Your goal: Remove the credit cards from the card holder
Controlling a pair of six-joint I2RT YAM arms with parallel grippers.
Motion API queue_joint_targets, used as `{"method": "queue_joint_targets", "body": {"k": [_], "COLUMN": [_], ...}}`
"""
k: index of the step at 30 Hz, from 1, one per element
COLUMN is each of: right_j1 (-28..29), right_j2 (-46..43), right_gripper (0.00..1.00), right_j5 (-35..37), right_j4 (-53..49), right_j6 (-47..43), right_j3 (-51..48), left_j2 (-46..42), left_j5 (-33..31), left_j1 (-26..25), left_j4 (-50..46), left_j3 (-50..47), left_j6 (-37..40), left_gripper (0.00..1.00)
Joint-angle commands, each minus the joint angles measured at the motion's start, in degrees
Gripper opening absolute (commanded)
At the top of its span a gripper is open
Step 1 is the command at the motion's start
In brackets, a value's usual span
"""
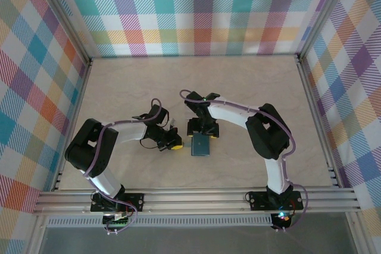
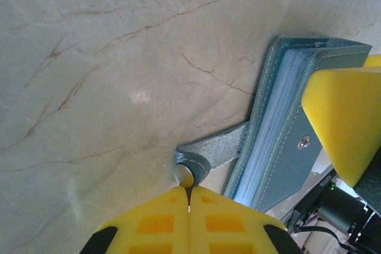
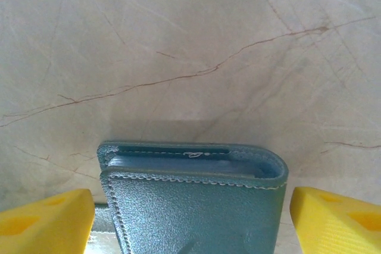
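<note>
The teal card holder (image 1: 200,145) lies folded on the marbled table between the two arms. Thin pale edges of clear plastic sleeves (image 2: 268,129) show stacked between its covers; the same inner edge (image 3: 178,165) shows under the top cover. The card holder's side tab (image 2: 214,150) stretches out to my left gripper (image 2: 189,188), whose yellow tips are shut on the tab's end just below the snap button (image 2: 184,175). My right gripper (image 3: 190,224) is open and straddles the card holder (image 3: 196,212), one finger (image 3: 47,218) on each side with a small gap. Its fingers hang beside the cover.
Plaid walls (image 1: 196,10) enclose the table on three sides. An aluminium rail (image 1: 196,197) runs along the near edge by the arm bases. Bare tabletop (image 1: 196,81) stretches behind the grippers.
</note>
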Motion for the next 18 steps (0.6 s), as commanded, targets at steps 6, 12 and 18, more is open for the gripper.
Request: {"method": "queue_joint_targets", "body": {"k": [6,12,18], "right_j1": [-0.10,-0.33,-0.29], "right_j2": [-3.47,-6.15,-2.76], "right_gripper": [0.78,0.77,0.83], "right_j5": [2.76,2.20,-1.07], "right_j4": [-3.78,-2.24,0.37], "right_j6": [-0.72,-1.14,-0.06], "right_j3": [-0.02,-1.68,-0.21], "left_j2": [0.68,0.12,0.65], "left_j5": [-1.28,-1.56,-1.43], "left_j1": [0.68,0.63,0.64], "left_j4": [-2.93,-3.19,-3.03], "left_j3": [-1.06,-1.32,-1.11], "left_j6": [0.61,0.59,0.66], "left_gripper": [0.00,0.00,0.00]}}
